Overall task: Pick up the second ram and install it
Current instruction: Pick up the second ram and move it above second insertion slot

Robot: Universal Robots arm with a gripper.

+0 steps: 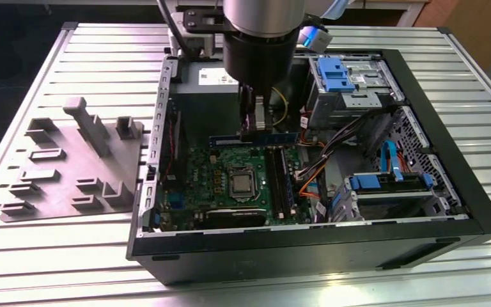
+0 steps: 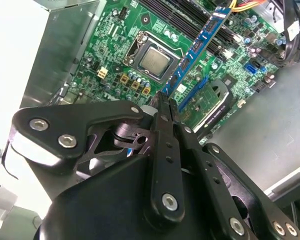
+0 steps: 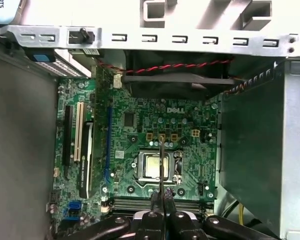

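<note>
I see the slatted worktop [image 1: 58,256] carrying the open case [image 1: 314,246]. My arm [image 1: 261,38] drops straight down into the case, over the far edge of the motherboard [image 1: 199,173]. The grey tray [image 1: 58,185] lies flat on the worktop outside the case, well apart from the motherboard on the exterior view's left.

The motherboard lies flat on the case floor, and I look down on it in both wrist views [image 2: 115,45] [image 3: 140,115].

The jaws are pinched together on the ram [image 1: 280,136], gripping it near its middle. I read the ram as held in the air above the motherboard, its long edge level and crossing the board's far edge. In the second wrist view the ram [image 2: 196,50] runs away from the fingertips [image 2: 162,102] as a blue strip with black chips, passing just beside the CPU [image 2: 154,59]. In the first wrist view the ram [image 3: 160,160] shows edge-on, a thin line across the CPU [image 3: 149,166].

The black slots [image 1: 281,182] run along the motherboard beside the CPU [image 1: 240,182], and the ram is above them, not in them.
</note>
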